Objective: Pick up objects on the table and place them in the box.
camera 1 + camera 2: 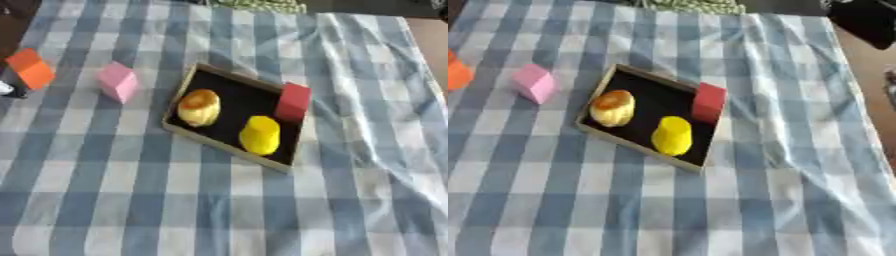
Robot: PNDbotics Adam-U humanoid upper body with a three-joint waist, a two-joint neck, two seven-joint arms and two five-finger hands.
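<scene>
A shallow box (187,89) with a black floor lies aslant in the middle of the checked cloth. Inside it are a round yellow-brown bun-like object (199,106) on the left and a yellow object (260,134) nearer the front. A red block (293,101) stands at the box's right rim. To the left of the box, a pink block (117,82) sits on the cloth, and an orange block (31,68) lies further left. A black shape, probably my right hand (864,20), shows in the right eye view's upper right corner, far from the box. My left hand's tip shows at the left edge of the left eye view, by the orange block.
The blue-and-white checked cloth (219,210) covers the table and is wrinkled along its right side (385,125). A small white and dark shape (5,89) sits at the left edge. Brown table surface (877,65) shows past the cloth's right edge.
</scene>
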